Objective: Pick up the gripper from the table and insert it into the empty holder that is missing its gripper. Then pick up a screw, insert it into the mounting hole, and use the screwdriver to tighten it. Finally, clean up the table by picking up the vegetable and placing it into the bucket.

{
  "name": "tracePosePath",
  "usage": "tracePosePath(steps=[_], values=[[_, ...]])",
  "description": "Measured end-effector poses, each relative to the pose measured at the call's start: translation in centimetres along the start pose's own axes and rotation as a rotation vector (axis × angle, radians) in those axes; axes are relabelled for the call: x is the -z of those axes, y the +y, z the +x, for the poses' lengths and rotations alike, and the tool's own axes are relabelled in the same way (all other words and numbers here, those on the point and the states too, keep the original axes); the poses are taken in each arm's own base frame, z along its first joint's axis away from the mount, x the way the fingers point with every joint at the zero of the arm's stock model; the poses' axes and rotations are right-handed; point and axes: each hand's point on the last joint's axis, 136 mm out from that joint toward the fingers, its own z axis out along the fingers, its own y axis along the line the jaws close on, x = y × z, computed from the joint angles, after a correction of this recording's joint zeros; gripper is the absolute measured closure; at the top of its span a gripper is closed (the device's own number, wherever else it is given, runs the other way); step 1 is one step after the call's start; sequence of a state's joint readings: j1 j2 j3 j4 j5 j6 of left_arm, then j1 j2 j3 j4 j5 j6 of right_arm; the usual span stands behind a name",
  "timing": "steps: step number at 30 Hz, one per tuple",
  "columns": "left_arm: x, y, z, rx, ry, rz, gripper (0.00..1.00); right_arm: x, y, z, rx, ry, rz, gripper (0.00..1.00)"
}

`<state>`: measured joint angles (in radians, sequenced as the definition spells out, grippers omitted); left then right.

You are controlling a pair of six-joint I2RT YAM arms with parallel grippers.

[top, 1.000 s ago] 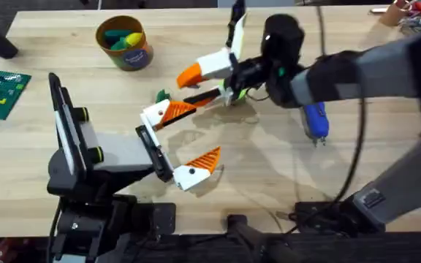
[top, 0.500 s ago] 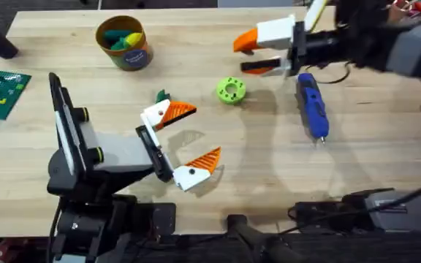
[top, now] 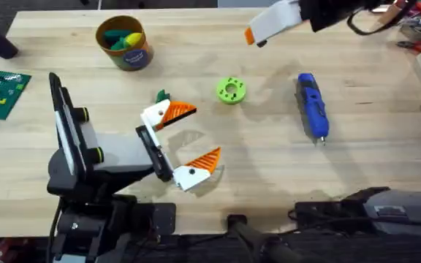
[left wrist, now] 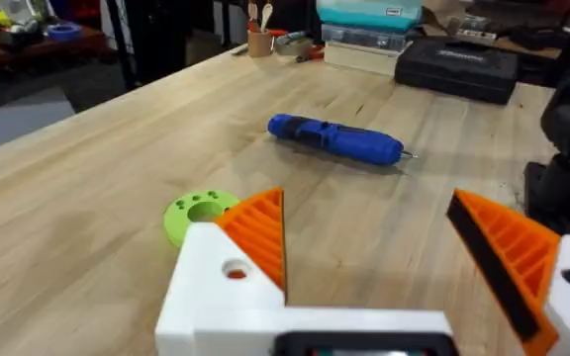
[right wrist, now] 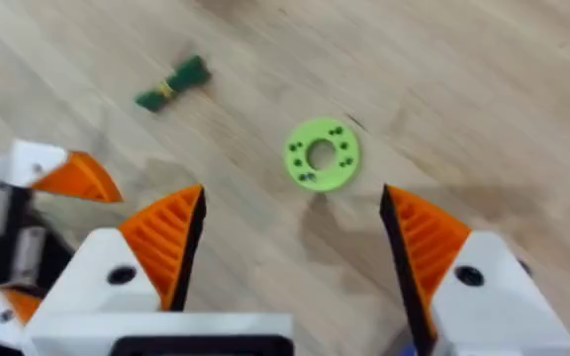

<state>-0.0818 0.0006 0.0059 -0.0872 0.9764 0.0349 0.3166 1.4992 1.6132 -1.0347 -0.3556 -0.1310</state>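
**Legible markings**

I can read no text, label, brand, number or sign in any view. The screwdriver [top: 312, 104], the bucket [top: 126, 42] and the lime green disc [top: 230, 90] show no lettering that I can make out. The boxes at the far table edge in the left wrist view are too blurred to read.

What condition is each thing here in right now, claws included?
Left claw: open, empty.
Right claw: open, empty, held high.
Orange wedge: sticking out of the white block.
Screwdriver: lying flat, untouched.
Green disc: lying flat, hole up.
Vegetable: lying loose, outside the bucket.
Bucket: upright, toy pieces inside.
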Motion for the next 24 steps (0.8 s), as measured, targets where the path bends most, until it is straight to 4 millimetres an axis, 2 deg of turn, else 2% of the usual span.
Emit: tracePosePath(steps=[4, 8, 12, 15, 21, 24], values=[[0.0, 0.0, 0.0, 0.000, 0.000, 0.000, 0.014, 0.2, 1.3, 0.1, 0.151, 0.047, 0.143, 0.008], [0.0, 0.0, 0.0, 0.000, 0.000, 0.000, 0.014, -0.5, 2.5, 1.4, 0.263, 0.121, 0.242, 0.008], [0.0, 0.0, 0.0, 0.000, 0.000, 0.000, 0.014, -1.4, 3.6, 3.1, 0.330, 0.216, 0.269, 0.008], [0.0, 0.0, 0.0, 0.000, 0.000, 0.000, 0.015, -2.7, 3.2, 4.2, 0.329, 0.289, 0.286, 0.008], [0.0, 0.0, 0.0, 0.000, 0.000, 0.000, 0.015, -6.0, 1.4, 4.7, 0.259, 0.365, 0.319, 0.009], [0.0, 0.0, 0.0, 0.000, 0.000, 0.000, 0.014, -7.2, 1.5, 5.0, 0.234, 0.384, 0.302, 0.008]])
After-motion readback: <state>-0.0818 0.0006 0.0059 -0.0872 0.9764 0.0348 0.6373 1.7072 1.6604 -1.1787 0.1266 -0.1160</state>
